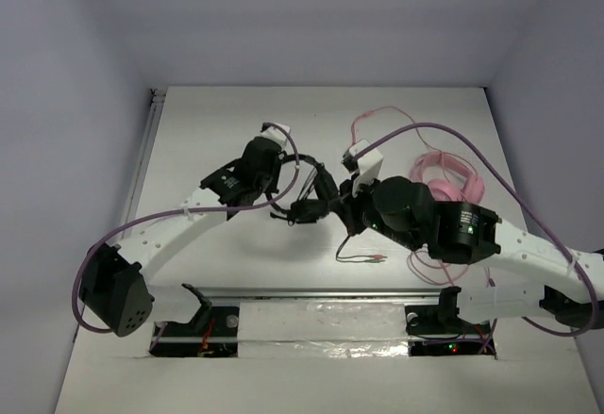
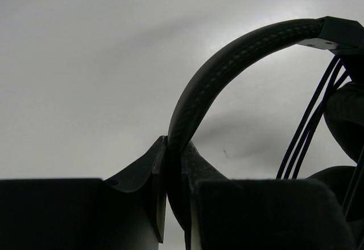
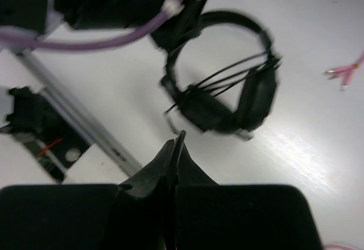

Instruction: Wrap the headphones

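Note:
The black headphones (image 1: pixel 304 208) are held off the white table between my two arms. My left gripper (image 2: pixel 175 150) is shut on the padded headband (image 2: pixel 227 62); it also shows in the top view (image 1: pixel 286 174). Several strands of the thin black cable (image 2: pixel 307 125) run past the headband toward the earcups. In the right wrist view the headphones (image 3: pixel 257 99) have cable strands (image 3: pixel 227 79) crossing between the folded earcups. My right gripper (image 3: pixel 177 144) is shut just below them, with a thin cable end leading to its tips. It also shows in the top view (image 1: pixel 330 203).
Pink headphones (image 1: pixel 449 178) lie to the right behind my right arm. Their pink cable (image 1: pixel 376 117) loops toward the back, and a pink plug end (image 1: pixel 370 258) lies there too. The plug also shows in the right wrist view (image 3: pixel 343 73).

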`<state>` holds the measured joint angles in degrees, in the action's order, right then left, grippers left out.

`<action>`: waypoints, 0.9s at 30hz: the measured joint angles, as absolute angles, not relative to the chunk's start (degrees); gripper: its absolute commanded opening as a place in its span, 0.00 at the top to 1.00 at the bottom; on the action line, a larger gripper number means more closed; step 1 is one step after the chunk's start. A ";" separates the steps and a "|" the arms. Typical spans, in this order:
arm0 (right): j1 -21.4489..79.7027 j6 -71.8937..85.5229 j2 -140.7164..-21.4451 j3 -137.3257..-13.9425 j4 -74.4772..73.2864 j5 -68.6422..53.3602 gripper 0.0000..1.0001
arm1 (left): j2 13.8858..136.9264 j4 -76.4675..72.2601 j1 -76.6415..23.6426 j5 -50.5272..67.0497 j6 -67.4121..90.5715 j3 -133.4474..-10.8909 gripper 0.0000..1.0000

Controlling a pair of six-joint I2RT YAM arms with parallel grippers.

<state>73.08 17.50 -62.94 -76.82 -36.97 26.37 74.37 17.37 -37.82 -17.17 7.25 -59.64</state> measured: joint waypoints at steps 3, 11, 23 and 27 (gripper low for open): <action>69.56 15.16 -63.79 -77.89 -37.87 28.97 1.00 | 73.65 18.79 -40.29 -12.78 6.33 -58.00 1.00; 63.20 10.98 -66.72 -77.62 -38.33 36.14 1.00 | 68.49 19.59 -41.50 -2.33 5.39 -54.65 1.00; 52.51 9.85 -67.79 -69.41 -32.47 38.96 1.00 | 64.69 17.45 -38.46 10.61 4.89 -53.98 1.00; 50.63 10.48 -67.77 -66.52 -29.58 38.65 1.00 | 64.03 16.10 -34.89 14.68 5.19 -53.98 1.00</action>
<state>50.63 10.48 -67.77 -66.52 -29.58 38.65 64.03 16.10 -34.89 14.68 5.19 -53.98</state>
